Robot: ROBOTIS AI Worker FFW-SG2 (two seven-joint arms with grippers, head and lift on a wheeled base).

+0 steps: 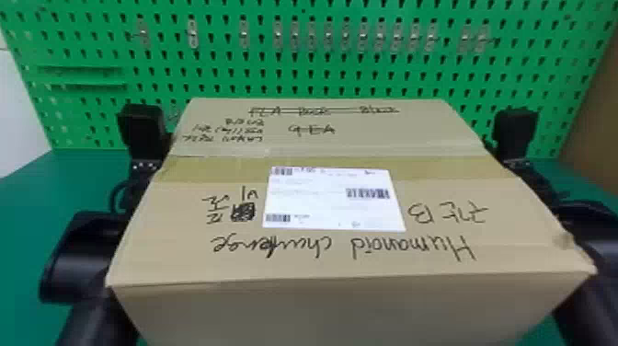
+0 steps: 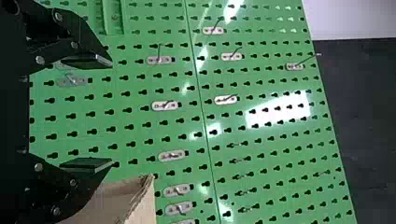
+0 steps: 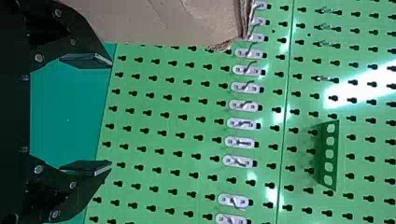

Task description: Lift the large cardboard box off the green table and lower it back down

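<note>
Over the green table (image 1: pixel 27 202), the box (image 1: pixel 331 308) seems lifted, left pincer (image 2: pixel 111 112) and right pincer (image 3: pixel 111 114) both spread apart; lowering remains.

Left hand (image 1: pixel 143 131) open, right hand (image 1: pixel 516 133) open

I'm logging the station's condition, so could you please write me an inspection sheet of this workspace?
Surface: green table, seen to the left and right of the box.
Job's things: large cardboard box between the two arms, closed, with a tape band and white label on top; its underside is hidden, so contact with the table cannot be told.
Clutter: nothing seen.
Grippers: left gripper and right gripper both open, nothing between their fingers.
Cables: thin black loop beside the left arm, probably a cable.
Surroundings: green pegboard behind the box, carrying a row of metal hooks.
</note>
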